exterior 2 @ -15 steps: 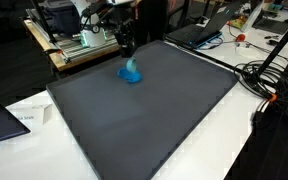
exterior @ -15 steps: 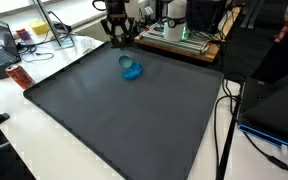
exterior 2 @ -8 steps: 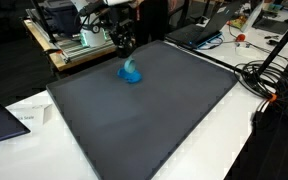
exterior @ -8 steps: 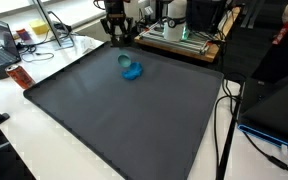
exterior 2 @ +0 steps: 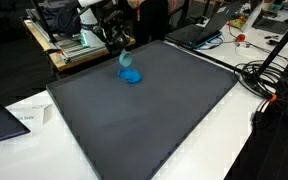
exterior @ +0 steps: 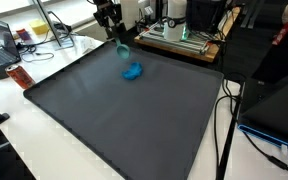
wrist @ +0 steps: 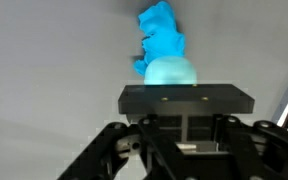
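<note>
We see the gripper (exterior: pixel 118 44) with its jaws closed on a pale blue round object (wrist: pixel 170 72), held above the dark mat (exterior: pixel 124 120). A crumpled blue cloth (exterior: pixel 133 71) lies just below the jaws. The mat's far edge runs close behind them, and a wide stretch of mat spreads out in front.

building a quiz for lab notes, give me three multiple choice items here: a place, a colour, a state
1. Where does the bright blue lump lie? A on the dark mat B on the white table C on the floor
2. What colour is the mat? A red B dark grey C yellow
3. The pale teal piece is A flat on the mat B held in the gripper C under the lump
Answers: 1 A, it rests on the mat; 2 B, plain in both exterior views; 3 B, it hangs at the fingertips, clear of the mat.
</note>
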{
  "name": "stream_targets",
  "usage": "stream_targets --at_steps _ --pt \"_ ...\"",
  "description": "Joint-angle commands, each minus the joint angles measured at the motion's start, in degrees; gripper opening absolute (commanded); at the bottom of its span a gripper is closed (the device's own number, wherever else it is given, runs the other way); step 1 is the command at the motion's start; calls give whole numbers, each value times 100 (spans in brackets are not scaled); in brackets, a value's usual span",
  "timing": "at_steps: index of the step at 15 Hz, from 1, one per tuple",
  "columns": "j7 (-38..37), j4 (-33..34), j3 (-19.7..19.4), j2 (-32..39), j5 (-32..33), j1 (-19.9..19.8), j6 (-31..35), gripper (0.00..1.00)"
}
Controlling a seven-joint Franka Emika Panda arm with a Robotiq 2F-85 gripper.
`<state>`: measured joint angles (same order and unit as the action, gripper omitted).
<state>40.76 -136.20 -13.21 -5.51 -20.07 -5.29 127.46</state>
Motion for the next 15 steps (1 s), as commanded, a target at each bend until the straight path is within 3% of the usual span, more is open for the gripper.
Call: stream_targets --at_steps 1,9,15 --pt "394 690 -100 572 -656 -170 -743 22" --pt "601 1882 43 1976 -1467 -919 -1724 22" --pt "616 2804 179 2878 -1707 -1576 -2620 22"
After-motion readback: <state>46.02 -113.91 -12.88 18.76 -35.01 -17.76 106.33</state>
